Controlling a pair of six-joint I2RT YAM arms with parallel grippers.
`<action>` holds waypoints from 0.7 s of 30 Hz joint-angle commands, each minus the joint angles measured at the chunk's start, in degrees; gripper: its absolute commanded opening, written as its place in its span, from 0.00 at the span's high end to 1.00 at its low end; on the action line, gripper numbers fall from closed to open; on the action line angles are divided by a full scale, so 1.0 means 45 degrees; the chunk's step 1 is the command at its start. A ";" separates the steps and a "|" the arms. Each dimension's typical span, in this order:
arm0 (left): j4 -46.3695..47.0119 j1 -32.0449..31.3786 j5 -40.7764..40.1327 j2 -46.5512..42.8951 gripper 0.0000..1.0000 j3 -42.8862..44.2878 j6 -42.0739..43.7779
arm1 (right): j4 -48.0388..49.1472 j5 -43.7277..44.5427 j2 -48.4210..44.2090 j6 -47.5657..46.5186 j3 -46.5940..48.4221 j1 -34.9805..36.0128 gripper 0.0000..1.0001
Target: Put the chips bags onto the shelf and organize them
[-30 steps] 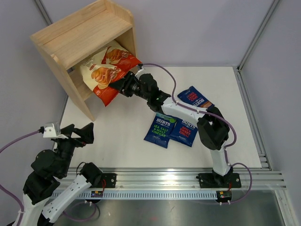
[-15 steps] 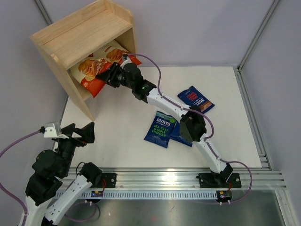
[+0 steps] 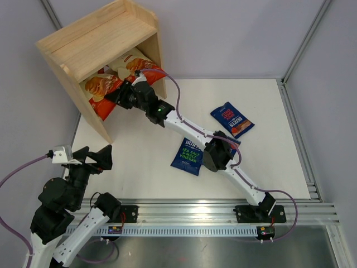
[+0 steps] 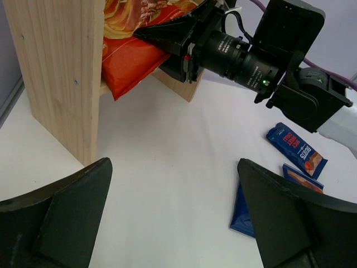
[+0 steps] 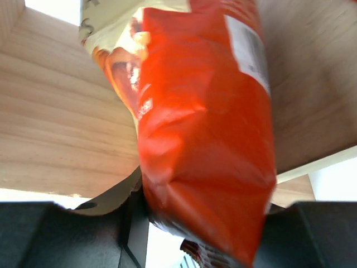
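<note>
Over the white table, right claw pinches crinkly bag inside wooden shelf.

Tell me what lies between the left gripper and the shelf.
Only bare white table: in the left wrist view nothing sits between the open left gripper and the shelf side panel.

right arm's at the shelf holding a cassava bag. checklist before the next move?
1. Grip: ok, right gripper shut on the held Cassava bag.
2. Seating: not ok, bag only partly in the shelf's lower tier, red end overhanging the front.
3. Other bag: ok, second Cassava bag in the same tier.
4. Other arm: ok, left gripper open, empty, away from the shelf.
5. Burts bags: not ok, unshelved; one partly under the right arm.
</note>
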 commanded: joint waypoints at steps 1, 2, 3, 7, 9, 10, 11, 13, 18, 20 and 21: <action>0.0541 0.0103 0.0266 -0.0103 0.01 -0.0055 0.0270 | 0.0219 0.0431 -0.0207 -0.0509 0.0738 0.0430 0.63; 0.0522 0.0103 0.0266 -0.0103 0.01 -0.0054 0.0270 | 0.0238 0.0393 -0.0284 -0.0605 0.0660 0.0411 0.53; 0.0522 0.0103 0.0266 -0.0142 0.01 -0.0054 0.0270 | 0.0238 0.0334 -0.0324 -0.0742 0.0601 0.0411 0.40; 0.0483 0.0103 0.0227 -0.0181 0.01 -0.0054 0.0251 | -0.0465 0.0665 -0.0967 -0.1075 -0.0197 0.0411 0.37; 0.0502 0.0103 0.0227 -0.0201 0.01 -0.0054 0.0270 | -0.0737 0.0802 -0.1358 -0.1328 -0.0376 0.0391 0.36; 0.0483 0.0103 0.0227 -0.0201 0.01 -0.0054 0.0270 | -0.1126 0.0802 -0.1417 -0.1445 -0.0338 0.0411 0.35; 0.0483 0.0103 0.0227 -0.0182 0.01 -0.0054 0.0270 | -0.1381 0.0802 -0.1572 -0.1601 -0.0299 0.0392 0.34; 0.0483 0.0103 0.0266 -0.0181 0.01 -0.0054 0.0290 | -0.1812 0.0686 -0.1826 -0.1816 -0.0608 0.0391 0.29; 0.0483 0.0103 0.0325 -0.0181 0.01 -0.0074 0.0309 | -0.1502 0.0666 -0.3174 -0.2012 -0.2460 0.0372 0.31; 0.0483 0.0084 0.0344 -0.0181 0.01 -0.0074 0.0309 | -0.1248 0.0685 -0.3682 -0.1974 -0.2991 0.0372 0.38; 0.0483 0.0103 0.0344 -0.0181 0.01 -0.0055 0.0329 | -0.0957 0.0685 -0.3761 -0.1974 -0.3342 0.0352 0.43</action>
